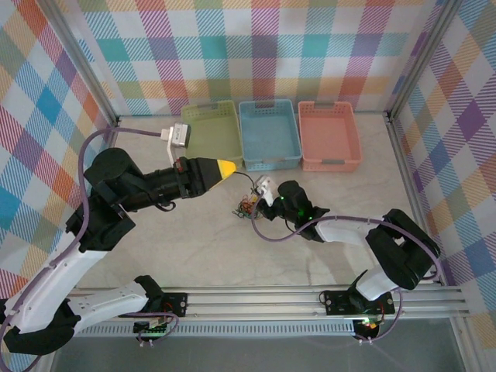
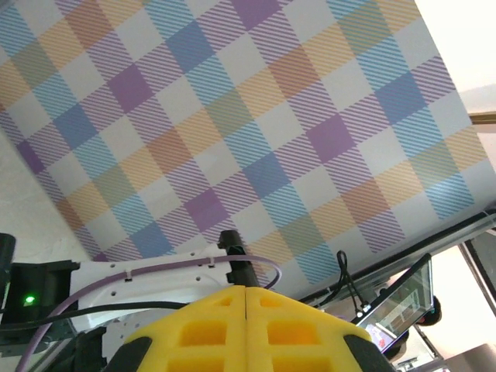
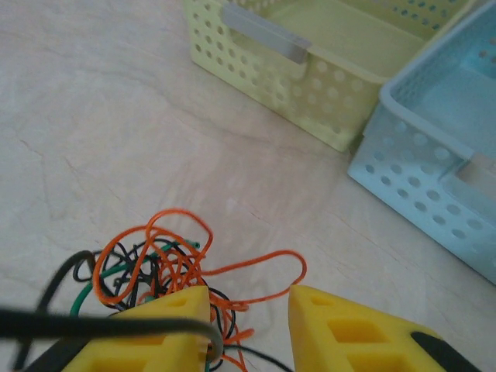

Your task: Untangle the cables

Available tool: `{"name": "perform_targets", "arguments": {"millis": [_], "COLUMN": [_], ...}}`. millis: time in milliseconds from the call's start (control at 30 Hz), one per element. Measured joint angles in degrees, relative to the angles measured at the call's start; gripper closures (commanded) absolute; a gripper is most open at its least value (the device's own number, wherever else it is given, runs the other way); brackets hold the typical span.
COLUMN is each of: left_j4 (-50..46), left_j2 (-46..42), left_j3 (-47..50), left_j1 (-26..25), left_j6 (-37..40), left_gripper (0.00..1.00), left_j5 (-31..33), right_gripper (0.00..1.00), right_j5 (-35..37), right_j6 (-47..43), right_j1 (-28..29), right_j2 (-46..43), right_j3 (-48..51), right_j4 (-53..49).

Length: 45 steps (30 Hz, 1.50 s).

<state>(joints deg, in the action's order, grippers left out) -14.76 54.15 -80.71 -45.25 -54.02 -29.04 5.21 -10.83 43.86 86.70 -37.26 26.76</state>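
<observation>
From above, the cables lie bunched on open table, baskets at 12 o'clock; the left gripper is pressed closed on a black cable before the plaid wall; the right gripper is spread, the tangle between its fingers and at 9 o'clock.

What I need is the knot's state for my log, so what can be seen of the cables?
The cables are thin wires, orange, green and black, snarled into one loose clump lying on the pale marbled table near the yellow-green basket. Orange loops dominate; one arcs between the jaws of the open right end effector, which straddles the clump's edge. A blurred black strand crosses close to the camera.
</observation>
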Motion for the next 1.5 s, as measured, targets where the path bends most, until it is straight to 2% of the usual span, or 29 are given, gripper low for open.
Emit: {"name": "perform_targets", "arguments": {"millis": [233, 667, 1167, 1500], "left_j4": [-2.16, -12.02, -17.18, -21.11], "left_j2": [-0.74, -0.2, -2.05, 5.14], "left_j3": [-5.84, -16.68, -14.23, -11.89], "left_j1": [0.0, 0.0, 0.0, 0.0], "left_j6": [0.46, 7.32, 17.18, 24.35], "left_gripper": [1.0, 1.0, 1.0, 1.0], "left_j5": [0.52, 6.05, 16.74, 27.32], "right_gripper": [0.67, 0.67, 0.63, 0.61], "right_j5": [4.33, 9.09, 10.84, 10.86], "right_j6": [2.51, 8.35, 13.09, 13.66], "right_j1": [-2.05, -5.97, -8.81, -8.81], "right_j2": [0.98, 2.43, 2.34, 1.51], "right_j3": [-1.6, -3.61, -3.58, -2.95], "right_j4": [-4.81, -11.5, -13.9, -12.83]}}
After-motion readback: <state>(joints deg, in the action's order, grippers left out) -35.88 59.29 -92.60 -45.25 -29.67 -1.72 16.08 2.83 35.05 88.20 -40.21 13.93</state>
